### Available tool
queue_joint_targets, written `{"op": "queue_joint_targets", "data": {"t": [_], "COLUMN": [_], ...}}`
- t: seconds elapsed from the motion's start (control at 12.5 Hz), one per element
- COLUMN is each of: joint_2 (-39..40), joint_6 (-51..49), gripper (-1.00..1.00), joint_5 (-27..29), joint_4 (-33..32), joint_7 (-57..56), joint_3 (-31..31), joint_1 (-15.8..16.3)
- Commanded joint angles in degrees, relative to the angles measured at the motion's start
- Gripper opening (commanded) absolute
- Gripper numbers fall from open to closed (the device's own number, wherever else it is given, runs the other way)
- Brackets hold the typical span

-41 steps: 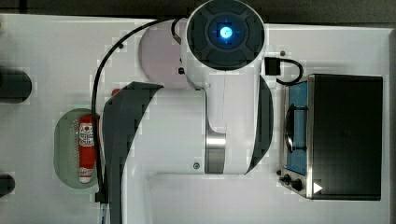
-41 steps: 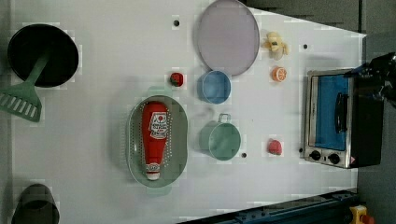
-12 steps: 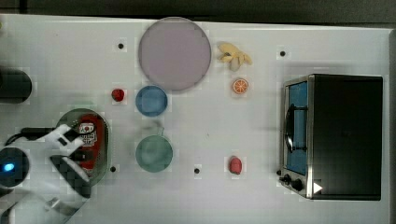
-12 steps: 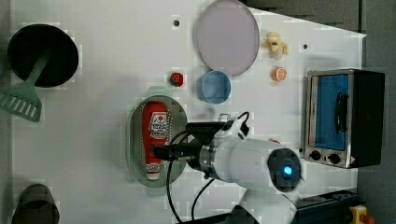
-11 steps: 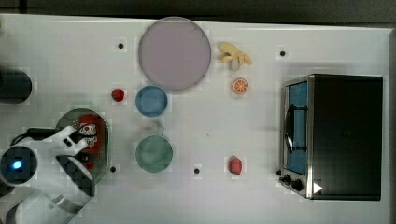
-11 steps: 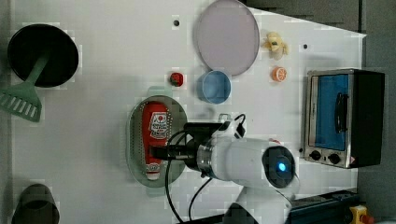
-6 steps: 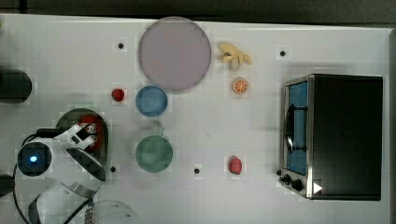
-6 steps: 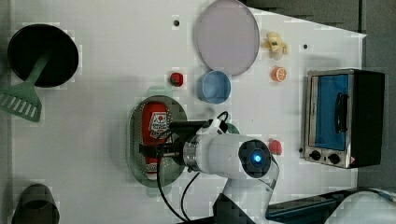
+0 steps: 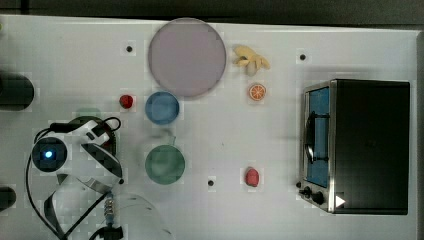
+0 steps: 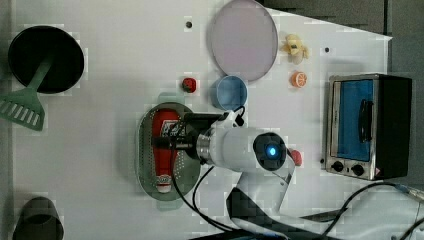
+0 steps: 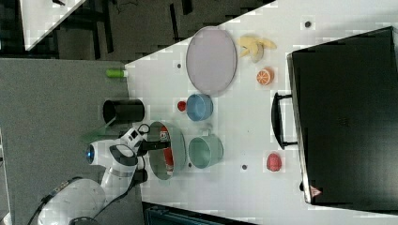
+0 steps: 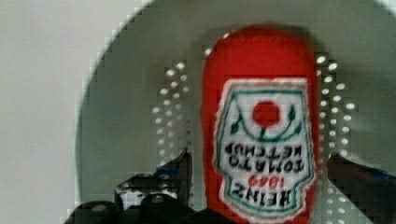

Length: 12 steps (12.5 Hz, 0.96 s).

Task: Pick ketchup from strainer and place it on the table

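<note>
- Overhead, in the top view, the arm bends in from the bottom edge, its wrist with a blue light over the strainer (image 9: 89, 120) at the top view's left of the white table (image 9: 220, 210). A dark-green cup (image 9: 165, 164) sits just to the top view's right of the arm, with a blue bowl (image 9: 162, 107) and a lilac plate (image 9: 187, 56) farther up.
- From the left view, the arm reaches in from the bottom and lies nearly level across the strainer (image 10: 145, 150). The gripper (image 10: 167, 142) sits over the middle of the ketchup (image 10: 164, 131), which lies lengthwise in the basket, white end toward the bottom edge. A toaster oven (image 10: 369, 125) stands at the left view's right.
- From the right view, the wrist points across the strainer (image 11: 157, 166), the dark hand over the ketchup (image 11: 167, 157) inside it.
- Up close, the wrist view has the ketchup (image 12: 261, 116) lying on the holed strainer floor (image 12: 135, 116). The gripper (image 12: 259, 172) straddles the bottle, one fingertip (image 12: 184, 168) on each side with a visible gap between each and the bottle; the jaws are spread wide and grip nothing.
</note>
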Motion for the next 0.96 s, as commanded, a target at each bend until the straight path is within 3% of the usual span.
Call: {"op": "queue_joint_targets", "data": {"t": [0.08,0.32,0.72,0.96], "joint_2": [2.3,2.0,-5.6,-13.5], "joint_6": [-0.2,0.0,-4.3,-12.7], "gripper": [0.91,0.20,0.19,0.19], "joint_5": [-1.4,-1.5,0.8,8.5], "joint_4": [2.6,2.8,2.5,3.5], "joint_7": [5.5,5.6,5.6,5.5], "joint_3": [-1.2,-2.2,0.9,3.0], "joint_1": [3.3,4.5,3.8,2.3]}}
